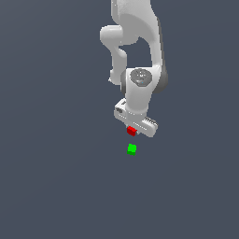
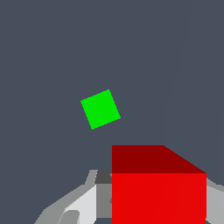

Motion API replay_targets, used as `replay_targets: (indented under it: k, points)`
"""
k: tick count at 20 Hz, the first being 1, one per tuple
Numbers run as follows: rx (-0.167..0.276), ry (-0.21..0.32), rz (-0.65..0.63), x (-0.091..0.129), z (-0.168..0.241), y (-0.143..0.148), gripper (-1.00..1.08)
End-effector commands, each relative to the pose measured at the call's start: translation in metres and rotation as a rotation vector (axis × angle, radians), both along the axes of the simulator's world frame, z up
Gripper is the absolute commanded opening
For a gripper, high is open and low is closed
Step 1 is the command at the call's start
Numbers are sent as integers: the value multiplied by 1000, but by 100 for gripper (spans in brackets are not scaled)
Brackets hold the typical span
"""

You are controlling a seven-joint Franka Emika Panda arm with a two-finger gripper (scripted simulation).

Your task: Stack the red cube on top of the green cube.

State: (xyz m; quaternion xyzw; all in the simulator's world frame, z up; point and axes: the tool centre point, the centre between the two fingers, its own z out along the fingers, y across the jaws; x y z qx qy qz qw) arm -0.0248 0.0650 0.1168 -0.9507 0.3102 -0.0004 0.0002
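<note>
Gripper [image 1: 132,130]: we hold the red cube [image 1: 131,131] clamped between our fingers, aloft.
Green cube [image 1: 132,149]: lies apart, near below it.
Handling: we judge both cubes light, rigid; flat opposite faces grip best.

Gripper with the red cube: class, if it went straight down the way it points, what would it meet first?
Probably bare floor: the gripper holds the red cube, and the green cube sits off-centre, though depth is unclear.

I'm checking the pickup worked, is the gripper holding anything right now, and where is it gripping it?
Yes. The gripper holds the red cube between its fingers, which press on opposite side faces. The green cube lies apart, untouched.
</note>
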Motion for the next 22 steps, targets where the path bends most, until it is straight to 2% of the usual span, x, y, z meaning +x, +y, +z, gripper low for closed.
replay_targets:
  k: [1, 9, 22]
  points:
    - [0, 1, 0, 0, 3, 0, -100]
    - [0, 0, 0, 8, -6, 0, -100]
    - [0, 1, 0, 52, -48, -1, -100]
